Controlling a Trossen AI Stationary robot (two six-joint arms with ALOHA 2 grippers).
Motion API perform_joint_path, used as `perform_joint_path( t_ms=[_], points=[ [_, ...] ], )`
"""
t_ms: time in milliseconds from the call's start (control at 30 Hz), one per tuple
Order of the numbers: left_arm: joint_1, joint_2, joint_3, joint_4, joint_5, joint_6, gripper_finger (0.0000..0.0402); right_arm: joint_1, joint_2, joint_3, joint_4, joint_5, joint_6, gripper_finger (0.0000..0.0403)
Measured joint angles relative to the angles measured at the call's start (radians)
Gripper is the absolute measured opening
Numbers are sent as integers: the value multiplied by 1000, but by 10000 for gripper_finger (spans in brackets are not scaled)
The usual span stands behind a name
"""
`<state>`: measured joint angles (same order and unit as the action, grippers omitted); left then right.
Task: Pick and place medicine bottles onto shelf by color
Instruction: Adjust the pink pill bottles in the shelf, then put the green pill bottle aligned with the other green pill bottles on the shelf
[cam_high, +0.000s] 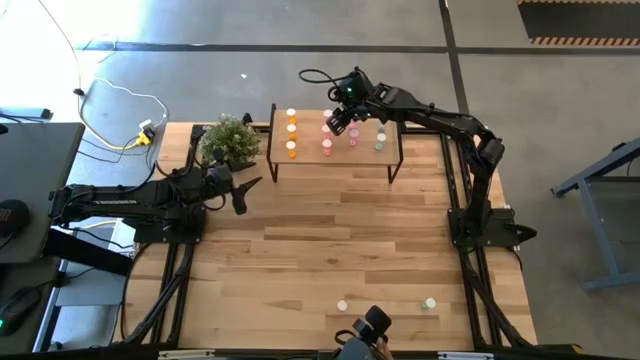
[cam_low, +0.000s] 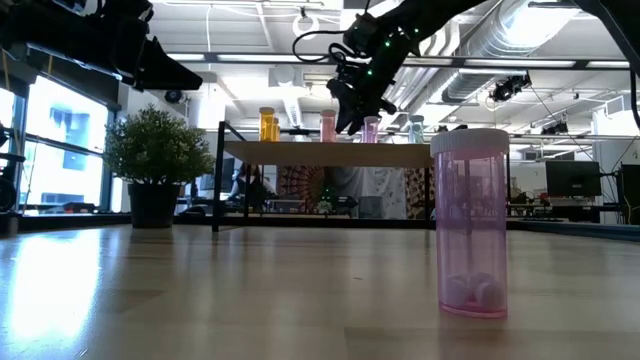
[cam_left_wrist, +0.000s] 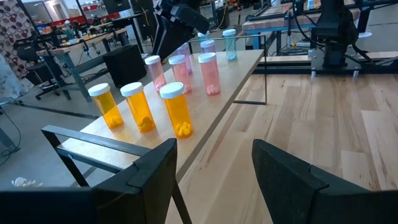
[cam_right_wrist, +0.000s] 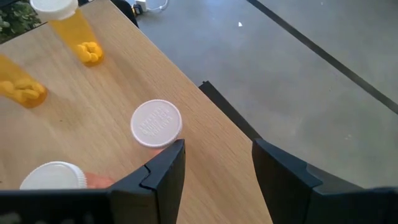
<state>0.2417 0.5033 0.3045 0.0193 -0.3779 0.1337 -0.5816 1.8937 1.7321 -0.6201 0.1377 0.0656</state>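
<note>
Shelf (cam_high: 336, 155) at table (cam_high: 330, 250) 12 o'clock: orange, pink, green bottles (cam_high: 291, 131); right claw (cam_high: 340, 124) above, parted, empty; left claw (cam_high: 243, 194) at 9 o'clock, parted, empty

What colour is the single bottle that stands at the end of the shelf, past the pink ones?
Pale green bottle with a white cap; the left wrist view shows it best, on the shelf.

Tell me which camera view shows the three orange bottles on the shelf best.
The left wrist view: all three orange bottles stand close, separate, pills visible, on the shelf. The high view shows their caps and parts of their orange bodies in a column. The low view overlaps them behind the shelf edge. The right wrist view catches two, cut off.
</note>
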Motion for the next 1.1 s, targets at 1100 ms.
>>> perform_joint_path(
  t_ms=[1100],
  points=[
    [0, 0, 0, 0, 60, -29, 200, 60, -193, 0, -82, -5, -17, 178]
  ],
)
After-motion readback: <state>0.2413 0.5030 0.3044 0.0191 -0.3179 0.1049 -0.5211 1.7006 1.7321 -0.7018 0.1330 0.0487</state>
